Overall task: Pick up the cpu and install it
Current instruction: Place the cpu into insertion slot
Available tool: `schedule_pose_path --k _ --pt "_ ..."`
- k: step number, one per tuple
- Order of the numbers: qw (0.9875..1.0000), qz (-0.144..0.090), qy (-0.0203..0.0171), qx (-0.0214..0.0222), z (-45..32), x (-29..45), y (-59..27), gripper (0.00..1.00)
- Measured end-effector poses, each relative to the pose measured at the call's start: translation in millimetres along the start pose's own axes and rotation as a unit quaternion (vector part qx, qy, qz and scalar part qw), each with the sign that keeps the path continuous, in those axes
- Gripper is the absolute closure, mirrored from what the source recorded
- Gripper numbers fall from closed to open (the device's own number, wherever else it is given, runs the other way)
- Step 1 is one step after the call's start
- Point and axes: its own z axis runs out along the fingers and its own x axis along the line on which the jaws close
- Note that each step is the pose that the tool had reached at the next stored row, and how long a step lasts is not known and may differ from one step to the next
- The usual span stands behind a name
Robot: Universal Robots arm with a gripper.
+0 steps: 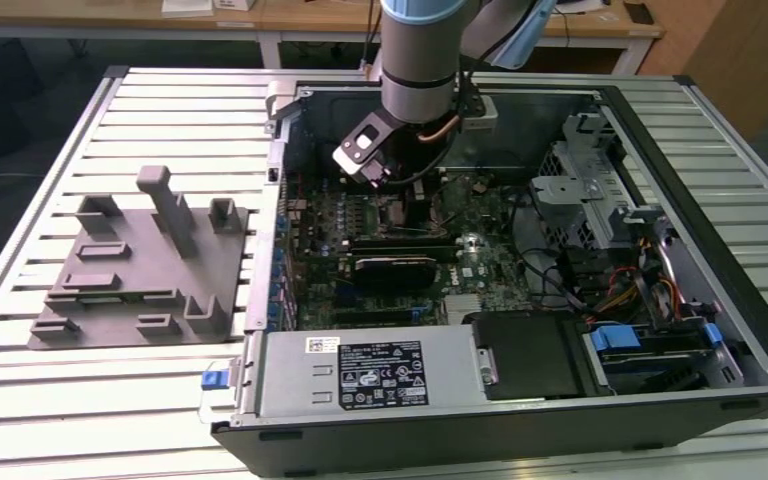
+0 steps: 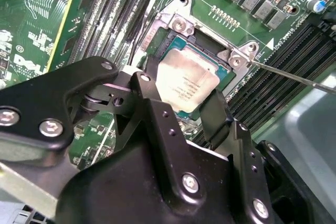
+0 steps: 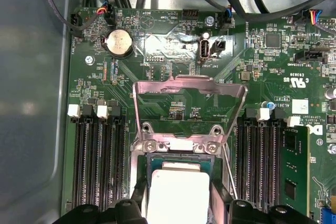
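The cpu (image 2: 187,78) is a flat square chip with a silver-grey top. It lies within the metal-framed socket (image 2: 180,23) on the green motherboard, also seen as the cpu (image 3: 178,184) in the first wrist view. My gripper (image 2: 180,91) straddles it, with one black finger beside each of two opposite edges, and it is part open. The socket's load plate (image 3: 189,90) stands tilted up and open, and its thin lever (image 3: 228,174) sticks out beside it. In the exterior view the arm (image 1: 418,90) reaches down into the open computer case (image 1: 704,330).
Memory slots (image 3: 94,161) flank the socket on both sides. A black card (image 1: 391,265) and the power supply (image 1: 357,370) sit nearer the case front, and a drive cage (image 1: 611,200) with cables is at the exterior view's right. A grey fixture plate (image 1: 137,270) lies on the slatted table.
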Motion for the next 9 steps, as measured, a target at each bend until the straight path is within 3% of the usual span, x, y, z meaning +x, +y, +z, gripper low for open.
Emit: schedule_pose_path --k 9 --pt "1.0 0.0 0.0001 0.0 -0.8 0.0 0.1 0.47"
